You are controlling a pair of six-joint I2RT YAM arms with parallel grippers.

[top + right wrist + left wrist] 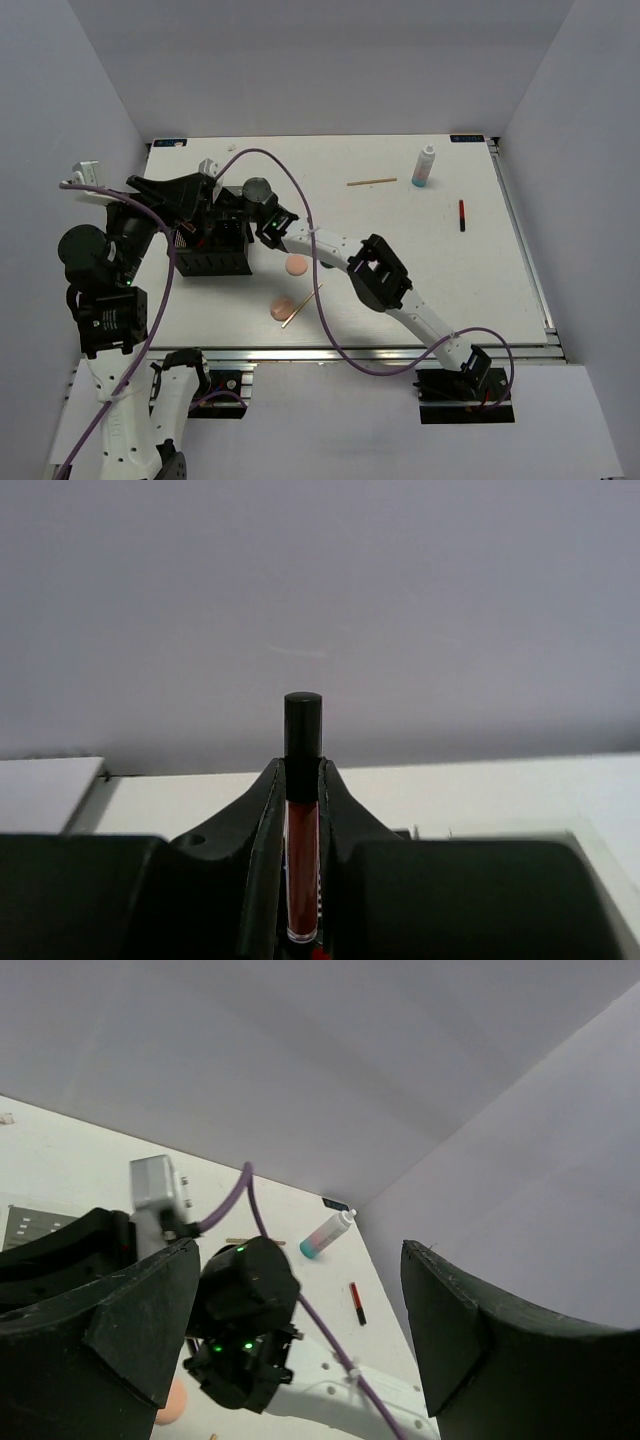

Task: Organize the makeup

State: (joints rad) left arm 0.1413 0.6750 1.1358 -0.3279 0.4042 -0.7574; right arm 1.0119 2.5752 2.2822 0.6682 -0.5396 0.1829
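Observation:
My right gripper (258, 222) is shut on a black-and-red stick (303, 830) and holds it upright beside the black organizer box (213, 264); its black cap pokes above the fingertips (268, 800). My left gripper (186, 179) hangs over the box, wide open and empty (305, 1290). Two peach-pink discs (296, 265) (283, 308) lie in front of the box, with a wooden stick (301, 305) beside the nearer one. Another wooden stick (372, 182), the white-blue bottle (424, 166) and a second black-and-red stick (462, 215) lie at the back right. I cannot see the dark green discs.
The right arm (380, 275) stretches diagonally across the table's middle, trailing a purple cable (300, 200). White walls close in the table on three sides. In the left wrist view the bottle (327, 1234) and the loose stick (356, 1303) show beyond the right gripper's body (240, 1320).

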